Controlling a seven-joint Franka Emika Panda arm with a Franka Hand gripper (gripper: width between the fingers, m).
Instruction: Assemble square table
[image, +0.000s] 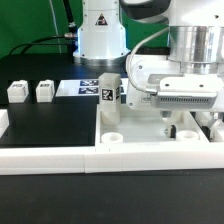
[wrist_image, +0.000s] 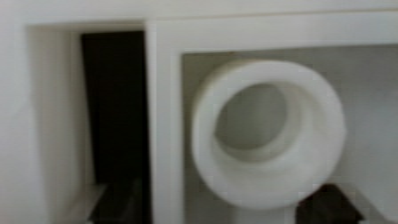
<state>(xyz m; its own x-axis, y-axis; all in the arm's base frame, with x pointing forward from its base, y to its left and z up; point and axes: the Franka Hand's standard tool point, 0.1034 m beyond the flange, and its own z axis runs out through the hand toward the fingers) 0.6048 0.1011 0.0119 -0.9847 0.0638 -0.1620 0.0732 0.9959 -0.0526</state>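
The square table top (image: 140, 150) is white with a raised rim and lies at the exterior view's right. A round corner socket (image: 112, 137) shows near its front. One tagged white leg (image: 109, 90) stands upright at the top's far corner. Two more small legs (image: 17, 91) (image: 44, 91) lie on the black table at the left. My gripper (image: 186, 128) hangs low over the right part of the top. In the wrist view a round socket (wrist_image: 267, 120) fills the frame beside the rim (wrist_image: 164, 100). My gripper (wrist_image: 240, 212) is open there, its dark fingertips (wrist_image: 121, 205) wide apart with nothing held.
The marker board (image: 85, 86) lies flat behind the legs. A long low white border rail (image: 50, 157) runs along the front edge. The arm's white base (image: 100, 40) stands at the back centre, with a green backdrop behind it.
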